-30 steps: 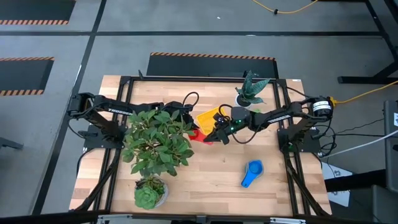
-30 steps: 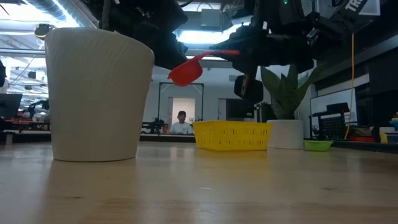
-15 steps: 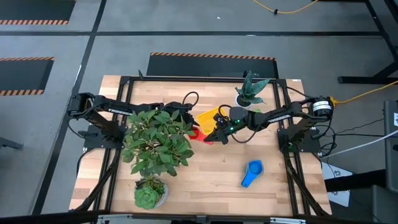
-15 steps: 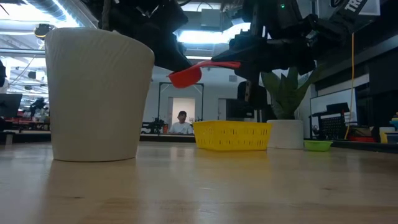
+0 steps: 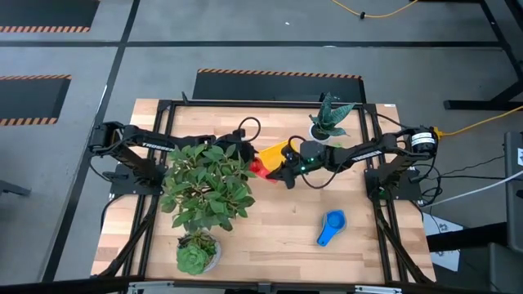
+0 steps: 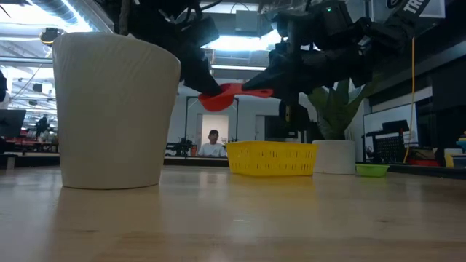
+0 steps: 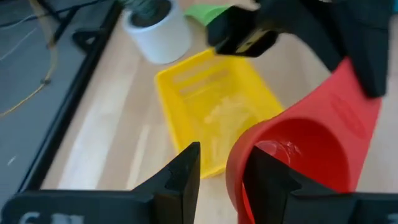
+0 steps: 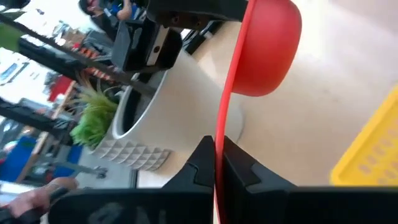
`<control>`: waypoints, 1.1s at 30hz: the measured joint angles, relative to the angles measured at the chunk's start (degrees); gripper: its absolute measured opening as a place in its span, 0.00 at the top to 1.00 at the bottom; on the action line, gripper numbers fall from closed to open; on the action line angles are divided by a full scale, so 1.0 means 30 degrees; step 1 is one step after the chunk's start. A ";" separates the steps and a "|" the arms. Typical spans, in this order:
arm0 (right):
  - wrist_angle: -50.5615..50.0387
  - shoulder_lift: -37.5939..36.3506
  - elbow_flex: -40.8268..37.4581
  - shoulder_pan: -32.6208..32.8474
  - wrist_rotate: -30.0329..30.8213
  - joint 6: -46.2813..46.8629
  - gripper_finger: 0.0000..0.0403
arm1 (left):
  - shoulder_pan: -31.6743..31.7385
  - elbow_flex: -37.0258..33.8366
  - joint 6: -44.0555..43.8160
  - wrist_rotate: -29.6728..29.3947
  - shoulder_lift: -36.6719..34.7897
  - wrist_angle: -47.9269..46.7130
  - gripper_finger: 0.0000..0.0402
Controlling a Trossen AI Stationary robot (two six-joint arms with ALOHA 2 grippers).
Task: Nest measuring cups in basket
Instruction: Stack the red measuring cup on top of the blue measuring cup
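Observation:
A red-orange measuring cup [image 5: 260,167] hangs in the air between both grippers, just near of the yellow basket [image 5: 274,152]. My right gripper [image 8: 217,146], reaching in from the table's right, is shut on the cup's handle. My left gripper [image 7: 224,155], largely hidden under plant leaves in the high view, is open. One of its fingers stands outside the cup's rim [image 7: 233,177] and the other inside it. In the low view the cup [image 6: 218,97] floats above the basket [image 6: 271,159]. A blue measuring cup [image 5: 331,226] lies on the table at the near right. My right gripper pinches the cup's flat handle [image 8: 219,134] between its two fingers, seen edge-on. The fingers lie along the handle and the bowl [image 8: 267,43] sticks out beyond them. The cup is lifted clear of table and basket, nearly level. My left gripper: I cannot tell whether its fingers touch the cup's wall.
A big white pot [image 6: 113,109] with a leafy plant [image 5: 204,184] stands at the left beside the left arm. A small potted succulent [image 5: 196,255] sits near left and an aloe pot [image 5: 327,122] far right. A green cup [image 6: 373,169] lies beside the aloe pot.
Both wrists have turned in place. The red-orange cup has sunk a little and its handle end has come down, so it now hangs nearly level instead of slanting up toward my right gripper.

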 joint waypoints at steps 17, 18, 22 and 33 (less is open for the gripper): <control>-0.0746 0.0000 0.0000 0.0495 0.4906 -0.1963 0.98 | 0.0007 0.0000 -0.2392 -0.4478 0.0000 -0.0600 0.74; -0.0663 0.0000 0.0000 0.0551 0.4985 -0.1993 0.98 | 0.0007 0.0000 -0.2399 -0.4569 0.0000 -0.0614 0.74; -0.0378 0.0000 -0.0015 0.0720 0.5085 -0.2001 0.98 | 0.0000 0.0000 -0.2414 -0.4601 0.0000 -0.0620 0.74; -0.0366 0.0000 -0.0036 0.0801 0.5258 -0.1957 0.95 | -0.0007 0.0000 -0.2355 -0.4444 -0.0011 -0.0299 0.92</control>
